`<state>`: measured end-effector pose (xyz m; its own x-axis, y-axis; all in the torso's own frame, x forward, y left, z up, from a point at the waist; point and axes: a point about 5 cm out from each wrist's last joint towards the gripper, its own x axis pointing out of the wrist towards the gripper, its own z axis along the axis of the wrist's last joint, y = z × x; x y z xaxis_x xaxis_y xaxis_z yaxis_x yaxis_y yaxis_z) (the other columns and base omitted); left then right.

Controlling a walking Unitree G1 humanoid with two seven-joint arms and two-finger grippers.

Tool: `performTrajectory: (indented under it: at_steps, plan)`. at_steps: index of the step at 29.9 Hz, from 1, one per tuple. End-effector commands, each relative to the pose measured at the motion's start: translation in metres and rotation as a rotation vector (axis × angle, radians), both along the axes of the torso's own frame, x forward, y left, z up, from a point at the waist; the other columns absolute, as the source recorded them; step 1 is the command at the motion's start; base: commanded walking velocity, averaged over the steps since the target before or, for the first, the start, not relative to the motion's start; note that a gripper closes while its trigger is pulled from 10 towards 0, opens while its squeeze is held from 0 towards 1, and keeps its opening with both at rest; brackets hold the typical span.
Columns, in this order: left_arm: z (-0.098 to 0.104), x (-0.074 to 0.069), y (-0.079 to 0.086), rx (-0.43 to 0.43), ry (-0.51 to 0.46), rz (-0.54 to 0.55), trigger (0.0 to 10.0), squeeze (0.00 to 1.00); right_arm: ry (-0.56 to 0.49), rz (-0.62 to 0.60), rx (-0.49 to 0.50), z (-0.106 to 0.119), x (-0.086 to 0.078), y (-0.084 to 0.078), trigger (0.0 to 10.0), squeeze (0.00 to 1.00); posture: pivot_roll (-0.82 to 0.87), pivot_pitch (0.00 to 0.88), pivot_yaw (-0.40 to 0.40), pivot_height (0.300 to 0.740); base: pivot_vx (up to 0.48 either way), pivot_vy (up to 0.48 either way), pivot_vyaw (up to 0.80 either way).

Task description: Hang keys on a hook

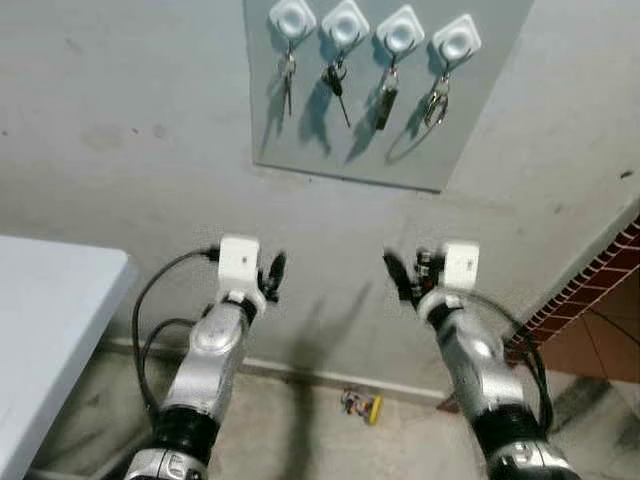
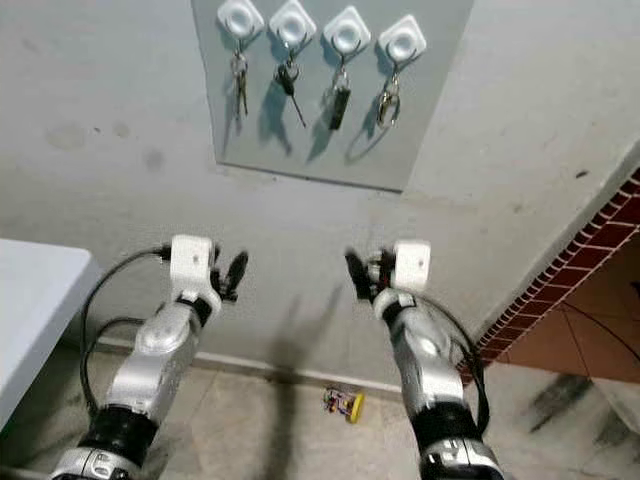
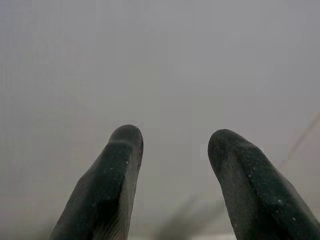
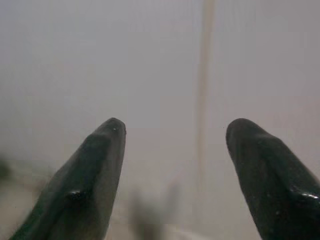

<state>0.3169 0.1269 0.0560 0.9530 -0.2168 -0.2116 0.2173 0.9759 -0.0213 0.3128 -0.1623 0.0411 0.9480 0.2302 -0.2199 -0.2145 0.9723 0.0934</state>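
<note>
With both arms raised side by side toward the wall, holds the left claw (image 1: 273, 272) and the right claw (image 1: 398, 276) at about the same height, well below the hooks. Shows, in the left wrist view, two black fingers (image 3: 107, 185) spread apart with nothing between them, and in the right wrist view two fingers (image 4: 90, 180) parted wider still, likewise gripping nothing. Faces a plain grey wall (image 1: 120, 120), smudged here and there.

Above the claws, carries a grey panel (image 1: 290, 140) fixed to that wall, with four white hooks (image 1: 345, 25) in a row along its top. Bears a set of keys on each: one on the leftmost hook (image 1: 287, 80), a dark-headed key (image 1: 335, 85) on the second, a dark fob (image 1: 385, 100) on the third, and a ring of keys (image 1: 436, 100) on the fourth. Too small to tell how many keys make up each bunch.

Below, between the two arms, shows a small yellow and dark object (image 1: 362, 404) on the stone floor (image 1: 300, 430) close to the skirting; too blurred to identify. At the robot's left, cuts off a pale desk (image 1: 50, 320) at the frame edge. At the right, meets a band of red brick tiling (image 1: 590, 290) running down toward reddish floor tiles.
</note>
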Motion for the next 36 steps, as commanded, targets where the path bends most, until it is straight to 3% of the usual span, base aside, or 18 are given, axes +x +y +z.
performTrajectory:
  at_steps: [1,2,4,6,8,9,10,11,14,15,18,22,23,30,36]
  plan:
    - [-0.016,-0.007,0.000,-0.032,0.057,0.001,10.0,0.00,0.054,0.011,-0.049,-0.016,-0.010,0.000,10.0,1.00,0.02,0.046,-0.041,0.740,0.000,0.000,0.00]
    - [-0.032,-0.015,0.002,-0.024,0.123,0.007,10.0,0.00,0.113,0.010,-0.081,-0.031,-0.020,-0.001,10.0,1.00,0.02,0.044,-0.037,0.740,0.000,0.000,0.00]
    - [-0.047,-0.027,0.000,0.054,0.160,-0.042,10.0,0.00,0.187,0.001,-0.096,-0.046,-0.033,-0.003,10.0,1.00,0.01,0.038,-0.038,0.740,0.000,0.000,0.00]
    - [-0.069,-0.041,0.003,-0.016,0.277,0.018,10.0,0.00,0.258,0.003,-0.162,-0.063,-0.049,-0.005,10.0,1.00,0.01,0.031,-0.033,0.740,0.000,0.000,0.00]
    - [-0.079,-0.051,0.002,0.031,0.309,-0.010,10.0,0.00,0.301,0.013,-0.213,-0.073,-0.059,-0.005,10.0,1.00,0.01,0.026,-0.026,0.740,0.000,0.000,0.00]
    - [-0.093,-0.065,0.004,0.062,0.378,-0.005,10.0,0.00,0.359,0.012,-0.230,-0.083,-0.070,-0.006,10.0,0.80,0.00,0.019,-0.022,0.740,0.000,0.000,0.00]
    - [-0.093,-0.065,0.004,0.062,0.378,-0.005,10.0,0.00,0.359,0.012,-0.230,-0.083,-0.070,-0.006,10.0,0.80,0.00,0.019,-0.022,0.740,0.000,0.000,0.00]
    - [-0.102,-0.074,0.006,0.030,0.436,0.035,10.0,0.00,0.398,0.017,-0.263,-0.091,-0.079,-0.007,10.0,0.00,-0.01,0.019,-0.016,0.740,0.000,0.000,0.00]
    - [-0.108,-0.083,0.007,0.053,0.464,0.019,10.0,0.00,0.448,-0.010,-0.245,-0.098,-0.089,-0.009,10.0,0.00,-0.02,0.008,-0.004,0.740,0.000,0.000,0.00]
    - [-0.115,-0.092,0.010,0.074,0.505,0.029,10.0,0.00,0.501,-0.034,-0.243,-0.106,-0.100,-0.012,10.0,0.00,-0.02,0.006,0.004,0.740,0.000,0.000,0.00]
    - [-0.121,-0.100,0.016,0.054,0.539,0.067,10.0,0.00,0.553,-0.051,-0.253,-0.114,-0.113,-0.015,10.0,0.00,-0.03,0.000,0.019,0.740,0.000,0.000,0.00]
    - [-0.126,-0.108,0.022,0.075,0.571,0.078,10.0,0.00,0.583,-0.075,-0.246,-0.118,-0.121,-0.018,10.0,0.00,-0.04,0.000,0.025,0.740,0.000,0.000,0.00]
    - [-0.131,-0.116,0.029,0.097,0.605,0.089,10.0,0.00,0.608,-0.084,-0.237,-0.121,-0.127,-0.019,10.0,0.00,-0.05,0.000,0.035,0.740,0.000,0.000,0.00]
    - [-0.137,-0.129,0.039,0.113,0.648,0.097,10.0,0.00,0.665,-0.075,-0.238,-0.129,-0.142,-0.015,10.0,0.00,-0.08,0.000,0.072,0.740,0.000,0.000,0.00]
    - [-0.138,-0.132,0.041,0.134,0.652,0.067,10.0,0.00,0.672,-0.063,-0.238,-0.131,-0.144,-0.009,10.0,0.00,-0.09,0.000,0.100,0.740,0.000,0.000,0.00]
